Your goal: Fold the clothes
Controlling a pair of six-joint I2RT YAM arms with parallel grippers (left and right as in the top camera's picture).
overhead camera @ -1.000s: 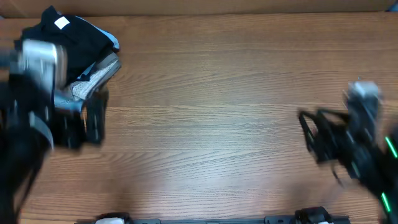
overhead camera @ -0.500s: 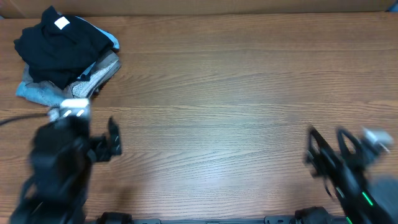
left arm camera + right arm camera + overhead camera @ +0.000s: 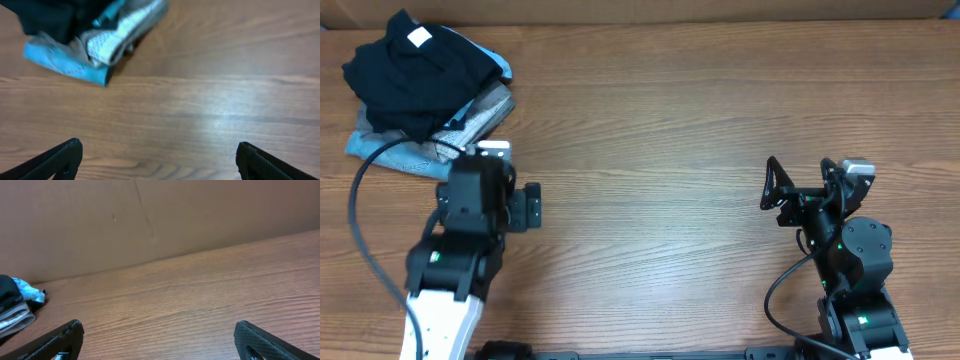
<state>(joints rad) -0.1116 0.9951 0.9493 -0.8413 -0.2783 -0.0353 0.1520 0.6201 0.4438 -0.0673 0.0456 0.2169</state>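
Black T-shirt [image 3: 410, 85]: we see it bundled on top of a small pile in the far left corner of the table [image 3: 670, 130], its white neck label [image 3: 419, 37] facing up.
Pile beneath: a light blue garment [image 3: 65, 62] lies at the bottom and a grey garment [image 3: 125, 30] sticks out on the right side, both partly under the shirt.
Left tool [image 3: 160, 155]: we find it spread wide, its fingers [image 3: 55, 160] at the two edges of its own view with only bare wood between them. It sits near the pile without touching it.
Right tool [image 3: 160, 335]: we see it also spread wide and holding nothing. It is over the right side of the table, well apart from the pile, and faces a brown board [image 3: 150, 220] at the back edge.
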